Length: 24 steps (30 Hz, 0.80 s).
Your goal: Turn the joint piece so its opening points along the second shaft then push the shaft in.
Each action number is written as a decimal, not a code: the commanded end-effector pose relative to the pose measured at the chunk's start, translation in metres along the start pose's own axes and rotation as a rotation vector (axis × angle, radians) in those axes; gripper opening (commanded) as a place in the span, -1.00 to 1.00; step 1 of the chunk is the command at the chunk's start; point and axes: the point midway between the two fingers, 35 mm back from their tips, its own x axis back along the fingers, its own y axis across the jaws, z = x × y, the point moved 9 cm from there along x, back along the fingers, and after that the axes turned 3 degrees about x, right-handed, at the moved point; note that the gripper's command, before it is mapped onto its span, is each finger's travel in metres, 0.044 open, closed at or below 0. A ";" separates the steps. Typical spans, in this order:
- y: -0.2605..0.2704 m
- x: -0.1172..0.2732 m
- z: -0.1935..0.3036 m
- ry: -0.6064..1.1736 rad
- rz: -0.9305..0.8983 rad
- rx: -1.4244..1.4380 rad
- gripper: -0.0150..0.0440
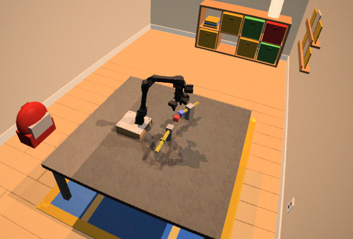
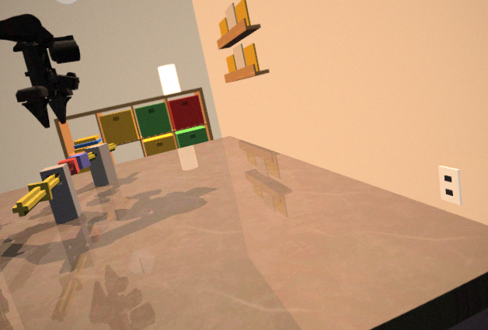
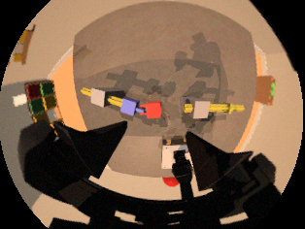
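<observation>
The red joint piece [image 1: 176, 118] [image 2: 69, 165] [image 3: 153, 110] is hinged to a blue-violet part [image 1: 181, 113] [image 2: 81, 159] [image 3: 129, 107] on the first yellow shaft [image 1: 196, 103] [image 3: 116, 101], held in the far grey block [image 1: 189, 111] [image 2: 101, 165] [image 3: 98, 97]. The second yellow shaft [image 1: 160, 144] [image 2: 30, 201] [image 3: 220, 108], with a collar, passes through the near block [image 1: 169, 134] [image 2: 64, 199] [image 3: 201, 110]. In the wrist view its inner end stands apart from the red piece, roughly level with it; the opening's exact direction is unclear. My gripper [image 1: 179, 106] [image 2: 55, 124] [image 3: 156, 129] is open and empty above the joint, touching nothing.
The arm's pale base box [image 1: 129, 121] [image 3: 170, 156] stands on the dark table [image 1: 199, 179] [image 2: 315, 255], to one side of both blocks. The arm arches over from it. A shelf unit [image 1: 245, 12] stands beyond the table.
</observation>
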 end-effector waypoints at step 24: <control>-0.044 -0.018 -0.015 0.120 -0.117 -0.414 1.00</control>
